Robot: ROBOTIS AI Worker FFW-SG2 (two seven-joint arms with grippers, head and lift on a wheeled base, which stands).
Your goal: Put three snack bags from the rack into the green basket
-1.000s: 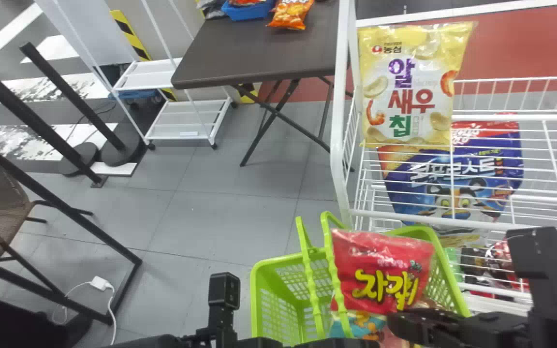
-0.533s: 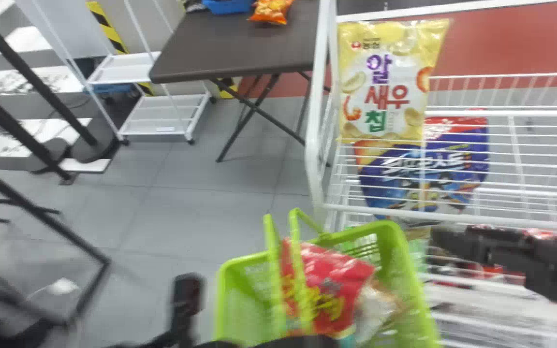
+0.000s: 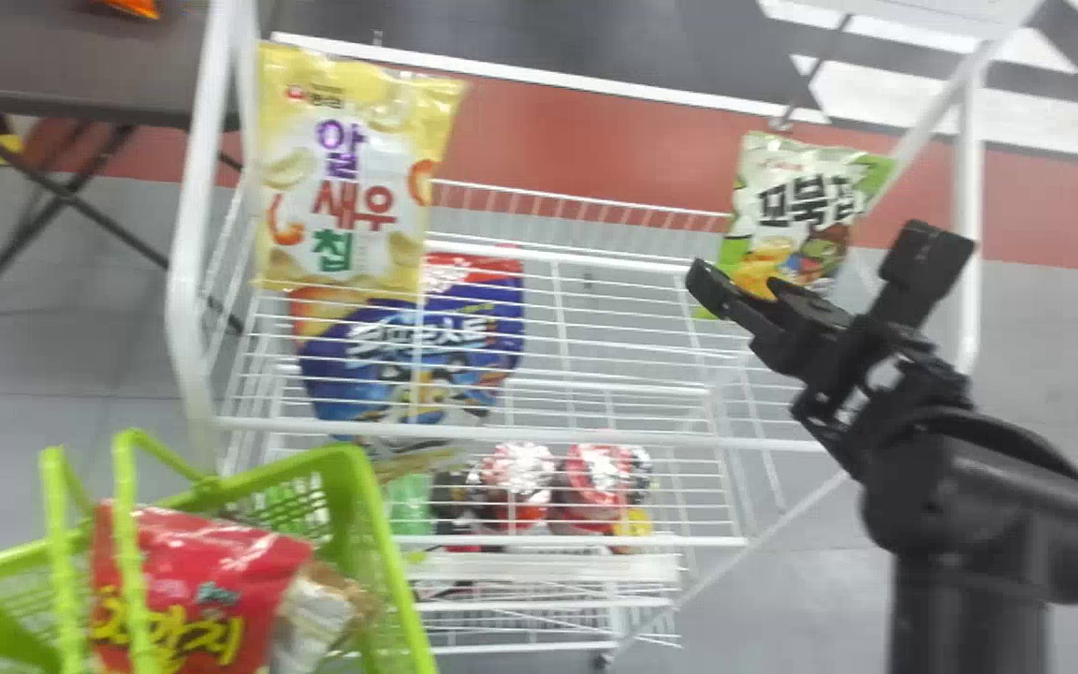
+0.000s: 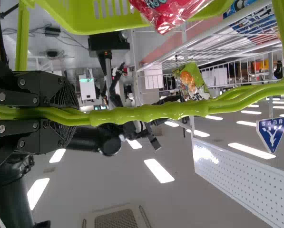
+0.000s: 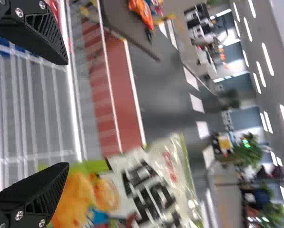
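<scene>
The green basket (image 3: 391,562) stood beside the near left corner of the rack (image 3: 539,433), its two handles (image 3: 130,562) raised. In the basket lay a red bag (image 3: 211,571), with a pale bag (image 3: 310,618) against its right side. The left gripper (image 4: 75,113) was clenched around the basket's handles, which ran between its two flat fingers. The right arm (image 3: 988,524) entered from the bottom edge and leaned over the right end of the rack. The right gripper (image 3: 735,285) was released, its two fingers spread apart with nothing clasped between them. Its fingertips lay close to the lower left part of a green-and-white bag (image 3: 792,206); whether they touched it could not be told. This bag stood near the far right corner of the rack, leaning slightly, its printed face toward the robot. A yellow bag (image 3: 342,187) stood upright at the left edge of the rack, inside the white corner post. Just below it, and partly covered by its lower edge, a blue bag (image 3: 352,365) appeared behind the wires. Red-and-black packs (image 3: 595,473) showed through the wires lower down, past the near edge. Beyond the left edge of the rack, an orange bag (image 3: 137,7) rested on the brown table (image 3: 80,56).
</scene>
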